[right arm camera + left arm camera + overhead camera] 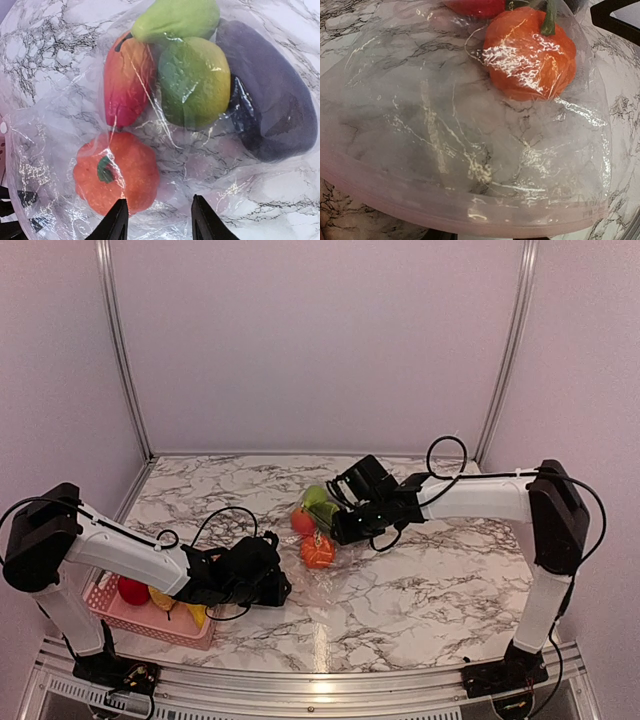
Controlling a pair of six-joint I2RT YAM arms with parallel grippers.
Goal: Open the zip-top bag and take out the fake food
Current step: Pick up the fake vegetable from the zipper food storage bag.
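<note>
Zip-top bag (pixel 336 578), fake food (pixel 116 172) sealed inside, on desk (pixel 440 585) right of pink basket (pixel 150 628).
Right fingers (pixel 116 225) part-spread over the film, nothing pinched, probably poised to grip; left fingers (pixel 278 588) at the basket-side zip edge, likely anchoring it, hold indiscernible.

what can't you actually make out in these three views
- left gripper: top view, its own dark body covers the fingers; the left wrist view shows only their tips, apart, so how far open is unclear
- zip-top bag: left wrist view, the zip edge is close and blurred; sealed or open is unclear
- pink basket: top view, the left arm covers part of its contents
</note>
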